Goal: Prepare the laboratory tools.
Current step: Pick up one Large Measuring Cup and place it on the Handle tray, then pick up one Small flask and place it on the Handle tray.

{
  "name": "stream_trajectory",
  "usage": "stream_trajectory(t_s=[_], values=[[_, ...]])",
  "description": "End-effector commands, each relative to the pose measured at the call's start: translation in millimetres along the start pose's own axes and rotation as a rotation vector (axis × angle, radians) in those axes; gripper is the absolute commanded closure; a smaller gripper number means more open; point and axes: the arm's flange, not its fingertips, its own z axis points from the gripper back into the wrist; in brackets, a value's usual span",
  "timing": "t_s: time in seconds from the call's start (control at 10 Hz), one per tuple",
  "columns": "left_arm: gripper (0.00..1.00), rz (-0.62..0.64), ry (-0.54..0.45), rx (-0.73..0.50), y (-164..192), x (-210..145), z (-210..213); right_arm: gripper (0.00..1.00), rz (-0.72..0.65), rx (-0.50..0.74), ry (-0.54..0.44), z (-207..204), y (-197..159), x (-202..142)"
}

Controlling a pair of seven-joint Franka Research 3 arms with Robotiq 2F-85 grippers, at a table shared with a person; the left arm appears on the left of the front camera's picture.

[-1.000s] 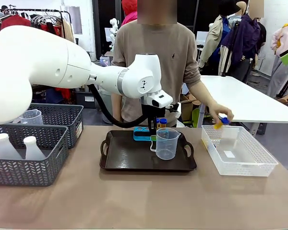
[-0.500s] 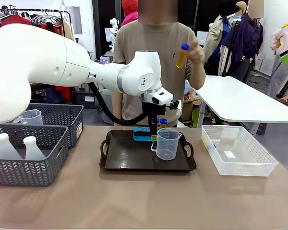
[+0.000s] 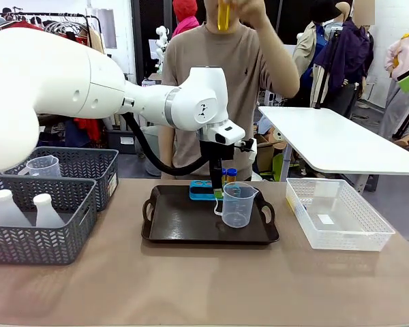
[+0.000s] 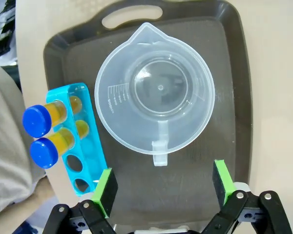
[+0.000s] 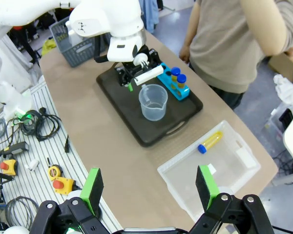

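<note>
The clear measuring beaker (image 4: 156,100) stands upright on the black tray (image 4: 237,73), its handle pointing at the left gripper (image 4: 164,184). That gripper's jaws are spread wide, just short of the handle, and hold nothing. Just beside the beaker, at the tray's edge on the person's side, the blue rack (image 4: 77,146) carries two blue-capped tubes (image 4: 53,114); its two holes nearer the jaws are vacant. A third tube (image 5: 210,141) lies flat in the clear basket (image 5: 185,187), just right of the tray. A fourth tube (image 3: 223,15) is held high in the person's hand (image 3: 249,10).

At the bench's left end, two white flasks (image 3: 7,208) stand in the nearer grey basket (image 3: 37,242), and a second beaker (image 3: 44,165) stands in the grey basket behind (image 3: 88,167).

The right gripper (image 5: 149,187) hangs high, well apart from the tray, jaws wide and holding nothing.

The left arm's wrist stands over the tray's far half. Bare bench (image 3: 191,286) runs along the near side of the tray and between it and the grey baskets.
</note>
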Motion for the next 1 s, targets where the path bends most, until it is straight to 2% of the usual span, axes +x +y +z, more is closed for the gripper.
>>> stream_trajectory(t_s=[0.0,0.1,0.6,0.7,0.9], values=[[0.0,0.065,0.005,-0.023,-3.8,0.3,10.3,0.0,0.018,0.018,-0.028,0.6,-0.3,1.3],[0.0,0.0,0.0,0.0,0.0,0.0,0.0,0.0,0.018,0.018,-0.028,0.6,-0.3,1.3],[0.0,0.015,0.006,-0.008,-0.9,-0.2,-2.9,0.0,0.018,0.018,-0.028,0.6,-0.3,1.3],[0.0,0.087,0.006,-0.02,-20.9,-13.4,30.9,0.0,0.018,0.018,-0.028,0.6,-0.3,1.3],[0.0,0.184,-0.011,-0.011,-40.5,-28.2,72.5,0.0,0.018,0.018,-0.028,0.6,-0.3,1.3]])
